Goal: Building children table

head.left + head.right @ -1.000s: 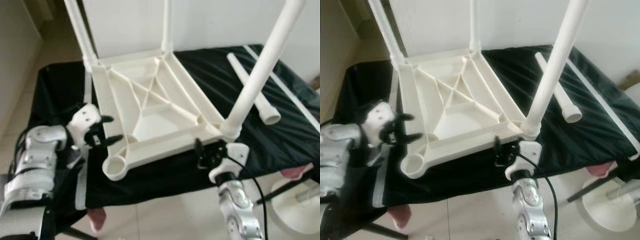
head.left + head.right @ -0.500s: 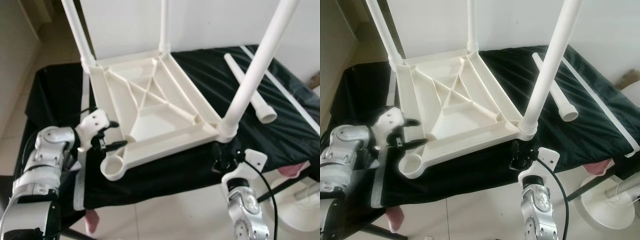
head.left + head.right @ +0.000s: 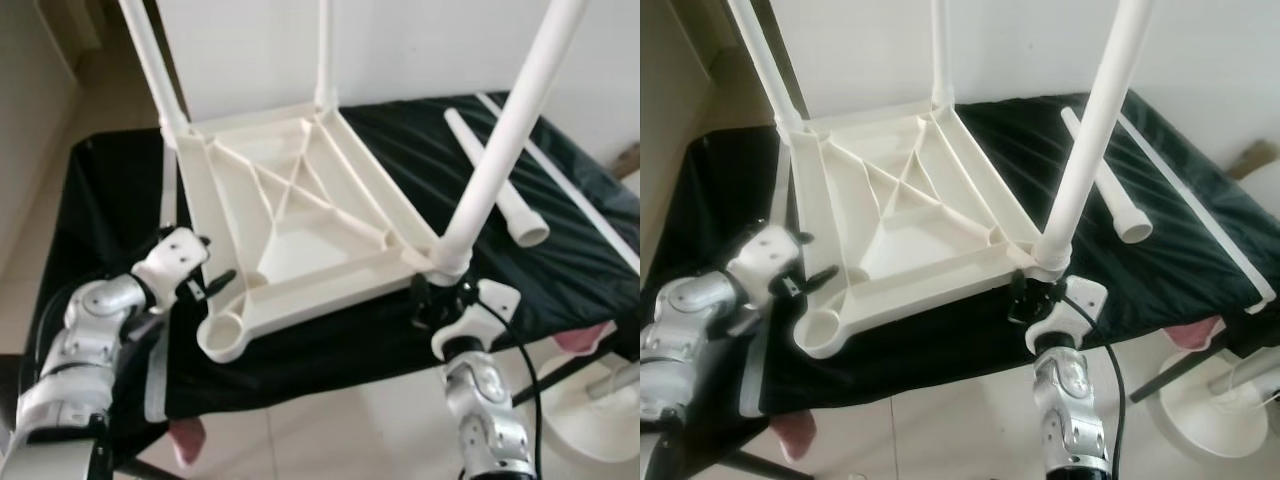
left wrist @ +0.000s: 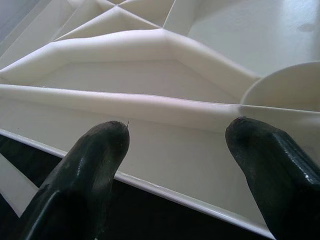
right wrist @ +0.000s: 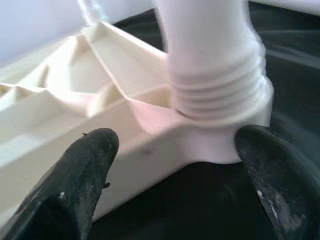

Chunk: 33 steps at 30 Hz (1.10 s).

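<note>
no writing or brand mark is readable on any part. you see the white plastic table top (image 3: 300, 225) lying upside down on the black cloth (image 3: 580, 250), its ribbed underside facing up, with three white legs (image 3: 505, 140) screwed in upright. the near-left corner socket (image 3: 225, 335) is empty. a loose leg (image 3: 495, 180) lies on the cloth to the right. the left gripper (image 3: 210, 280) sits at the top's left edge, jaws wide apart, holding nothing. the right gripper (image 3: 1030, 292) sits at the near-right leg's base, jaws wide apart, holding nothing.
</note>
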Motion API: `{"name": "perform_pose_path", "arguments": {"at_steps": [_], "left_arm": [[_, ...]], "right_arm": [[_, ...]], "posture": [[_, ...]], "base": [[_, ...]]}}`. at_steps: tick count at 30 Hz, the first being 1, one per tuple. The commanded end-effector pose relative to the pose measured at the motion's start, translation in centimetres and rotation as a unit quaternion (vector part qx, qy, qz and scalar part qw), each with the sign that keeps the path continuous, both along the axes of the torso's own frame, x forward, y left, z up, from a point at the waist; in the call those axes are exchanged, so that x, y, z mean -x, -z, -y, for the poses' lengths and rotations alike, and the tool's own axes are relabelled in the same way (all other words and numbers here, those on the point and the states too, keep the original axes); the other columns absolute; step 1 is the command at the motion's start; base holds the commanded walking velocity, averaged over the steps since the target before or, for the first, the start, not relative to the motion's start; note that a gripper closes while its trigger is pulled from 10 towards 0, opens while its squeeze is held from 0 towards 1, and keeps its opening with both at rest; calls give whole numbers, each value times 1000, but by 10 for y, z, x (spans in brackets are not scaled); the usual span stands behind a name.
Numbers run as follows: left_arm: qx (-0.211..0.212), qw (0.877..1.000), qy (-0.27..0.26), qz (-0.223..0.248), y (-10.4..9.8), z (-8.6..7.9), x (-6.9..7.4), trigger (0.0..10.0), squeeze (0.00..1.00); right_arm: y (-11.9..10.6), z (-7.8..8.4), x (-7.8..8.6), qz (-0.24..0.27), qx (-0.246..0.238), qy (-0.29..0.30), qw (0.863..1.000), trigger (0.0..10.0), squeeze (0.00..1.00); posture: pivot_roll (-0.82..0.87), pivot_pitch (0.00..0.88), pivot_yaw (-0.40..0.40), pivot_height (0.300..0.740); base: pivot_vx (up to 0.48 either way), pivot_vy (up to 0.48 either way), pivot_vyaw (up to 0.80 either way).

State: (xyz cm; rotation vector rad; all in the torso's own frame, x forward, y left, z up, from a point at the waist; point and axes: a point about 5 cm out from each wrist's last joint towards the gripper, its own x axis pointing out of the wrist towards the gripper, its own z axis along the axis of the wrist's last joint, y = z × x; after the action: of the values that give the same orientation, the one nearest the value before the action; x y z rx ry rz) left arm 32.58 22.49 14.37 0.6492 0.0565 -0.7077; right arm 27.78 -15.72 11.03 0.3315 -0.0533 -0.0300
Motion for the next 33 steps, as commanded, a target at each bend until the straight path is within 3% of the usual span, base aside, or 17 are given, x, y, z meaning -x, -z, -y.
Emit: {"name": "perform_pose_path", "arguments": {"at_steps": [1, 16, 20, 26, 33], "left_arm": [[-14, 993, 62, -98, 28, 6, 17, 10000, 0], [-16, 979, 146, -140, 38, 34, 58, 10000, 0], [-6, 971, 170, -165, 42, 50, 72, 10000, 0], [10, 971, 173, -167, 40, 68, 77, 10000, 0], [36, 972, 172, -157, 33, 86, 73, 10000, 0]], "right_arm": [[0, -3, -4, -5, -3, -24, 1000, 10000, 0], [5, 6, -16, -26, 8, -40, 999, 10000, 0], [9, 8, -27, -32, 17, -58, 998, 10000, 0], [10, 7, -41, -36, 28, -83, 996, 10000, 0], [6, 2, -53, -30, 63, -119, 990, 10000, 0]], "posture": [[25, 51, -4, 740], [42, 47, 8, 740], [48, 50, 38, 740], [54, 55, 54, 740], [62, 63, 54, 740]], "base": [[0, 0, 0], [0, 0, 0], [0, 0, 0], [0, 0, 0], [0, 0, 0]]}}
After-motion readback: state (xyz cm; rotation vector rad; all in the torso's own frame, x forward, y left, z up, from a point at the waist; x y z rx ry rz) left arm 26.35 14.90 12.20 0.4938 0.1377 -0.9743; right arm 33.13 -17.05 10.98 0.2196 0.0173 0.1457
